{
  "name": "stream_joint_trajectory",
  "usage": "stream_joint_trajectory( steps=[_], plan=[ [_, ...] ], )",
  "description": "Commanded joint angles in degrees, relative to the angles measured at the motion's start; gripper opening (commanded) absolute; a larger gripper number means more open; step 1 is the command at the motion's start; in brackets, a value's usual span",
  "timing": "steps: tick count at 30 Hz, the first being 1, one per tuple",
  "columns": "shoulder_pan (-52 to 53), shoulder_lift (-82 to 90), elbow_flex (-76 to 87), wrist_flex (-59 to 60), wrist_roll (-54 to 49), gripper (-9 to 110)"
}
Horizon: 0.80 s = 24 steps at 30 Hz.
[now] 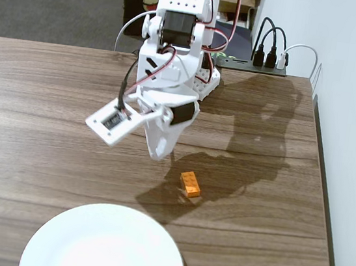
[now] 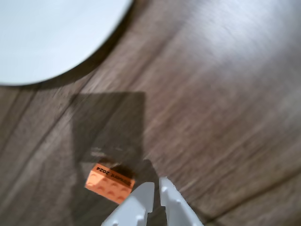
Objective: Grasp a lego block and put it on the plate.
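a dark wood-grain table (image 1: 50, 103) fills the fixed view. behind the jaws, a black power strip (image 1: 259, 65) with plugged cables sits at its far edge. a pale wall (image 1: 353, 97) runs alongside; grey carpet (image 1: 50, 5) lies beyond.

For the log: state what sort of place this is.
Probably an office or home desk: a wood-grain table against a white wall, with a power strip of plugged-in adapters behind the arm.
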Motion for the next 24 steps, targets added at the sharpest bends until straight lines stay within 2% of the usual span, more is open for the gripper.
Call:
stream_joint_trajectory(
  steps=[1, 15, 24],
  plan=[
    [0.00, -1.76, -4.22, -0.88, -4.04, 1],
    [-3.78, -11.69, -17.14, 4.22, -27.77, 1],
    [-7.47, -14.85, -20.39, 14.68, -44.74, 1]
  ],
)
